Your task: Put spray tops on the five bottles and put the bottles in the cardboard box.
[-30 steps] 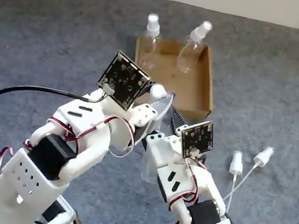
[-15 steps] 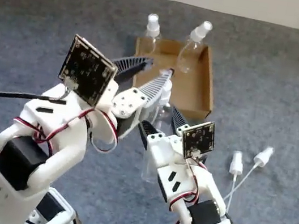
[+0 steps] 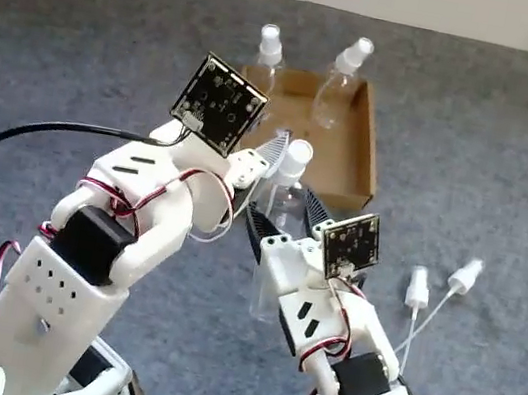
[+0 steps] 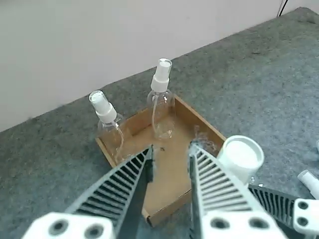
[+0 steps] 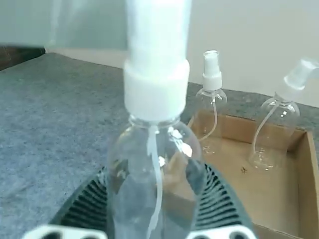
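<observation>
Versus half a second ago: left gripper [image 4: 170, 149] down from its raised, wide-spread pose over the cardboard box, now back in just beside the spray top [image 3: 299, 153] of the held bottle [image 3: 289, 200]. Claw apart, nothing between the fingers [image 4: 209, 174], top just outside one of them. No change at the right gripper [image 3: 283, 219]: clamped on the bottle's body, bottle upright, close to the box's near wall, about mid-tabletop [image 3: 86, 46]. Top on the bottle's neck; can't tell whether fully seated. Box toward the far edge of the tabletop, with left capped bottle [image 3: 266, 66] and right capped bottle [image 3: 333, 87] standing side by side at its far end. First loose spray top [image 3: 418, 287] and second loose spray top [image 3: 465, 275] lying on the tabletop toward the right edge, near each other, thin dip tubes running back toward the near edge. Hidden in the high view: lower half of the held bottle behind the right arm, and most of the left gripper under its wrist board [image 3: 220, 106], one finger showing. Right wrist view: upper end of the spray top cut off at the frame edge, blurred pale shape beside it not identifiable.
</observation>
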